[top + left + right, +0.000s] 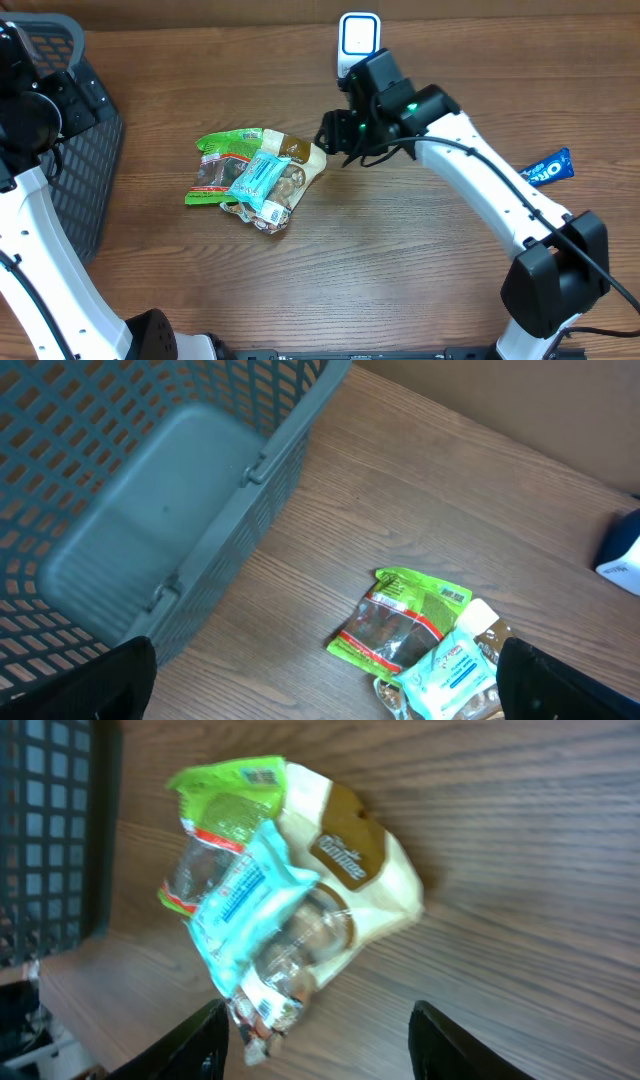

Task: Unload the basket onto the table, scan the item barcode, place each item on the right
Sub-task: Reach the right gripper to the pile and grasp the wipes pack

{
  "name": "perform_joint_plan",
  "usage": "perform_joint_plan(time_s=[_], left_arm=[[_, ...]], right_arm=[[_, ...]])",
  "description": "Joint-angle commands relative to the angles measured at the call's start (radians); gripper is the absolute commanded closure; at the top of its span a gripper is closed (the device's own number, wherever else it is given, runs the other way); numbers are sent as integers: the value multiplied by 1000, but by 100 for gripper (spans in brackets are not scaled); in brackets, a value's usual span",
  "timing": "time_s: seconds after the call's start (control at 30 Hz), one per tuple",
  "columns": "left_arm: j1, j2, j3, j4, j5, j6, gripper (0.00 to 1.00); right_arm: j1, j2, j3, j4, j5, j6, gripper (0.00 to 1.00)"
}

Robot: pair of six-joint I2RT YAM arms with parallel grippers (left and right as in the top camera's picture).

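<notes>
Near right: blue OREO pack (547, 168) flat on the table, white lettering legible, one end hidden by the right arm.

Mid-table: heap of three snack packets on the wood, none gripped.
- Green packet (225, 160) on the left.
- Cream pouch (300, 165) on the right, brown label, script too small to read.
- Light-blue packet (258, 180) laid across both, print illegible.

Right gripper (318, 1020) is above the heap's right end, jaws partway apart.

Left: grey lattice basket (85, 170), plain floor showing inside. Left gripper (325, 660) hangs by it, jaws wide, holding nothing.

Far edge: white scanner (358, 35), face lit pale blue.
</notes>
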Motion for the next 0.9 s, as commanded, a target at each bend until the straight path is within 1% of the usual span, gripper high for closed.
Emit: perform_joint_plan(time_s=[0.0,0.07,0.1,0.2,0.23,0.27,0.43,0.6,0.67,0.77,0.8,0.83,0.87], left_arm=[[0,-3,13,2,14,-3,0],[0,-3,13,2,14,-3,0],[0,-3,13,2,14,-3,0],[0,-3,13,2,14,-3,0],[0,-3,13,2,14,-3,0],[0,-3,13,2,14,-3,0],[0,-3,13,2,14,-3,0],[0,-3,13,2,14,-3,0],[0,-3,13,2,14,-3,0],[0,-2,13,2,14,-3,0],[0,-2,13,2,14,-3,0],[0,-2,13,2,14,-3,0],[0,-2,13,2,14,-3,0]], right_arm=[[45,-19,-29,47,70,113,42],[73,-19,-64,91,76,170,41],[81,-19,-82,120,76,197,38],[112,-8,-139,261,76,246,27],[121,7,-150,311,75,276,20],[131,34,-153,358,72,307,18],[177,165,-153,548,-17,392,19],[236,275,-153,586,-32,454,20],[248,290,-153,586,-41,454,23],[261,305,-153,573,-21,450,31],[261,307,-153,566,-18,449,40],[256,309,-153,556,-14,441,59],[248,309,-153,544,-16,417,73]])
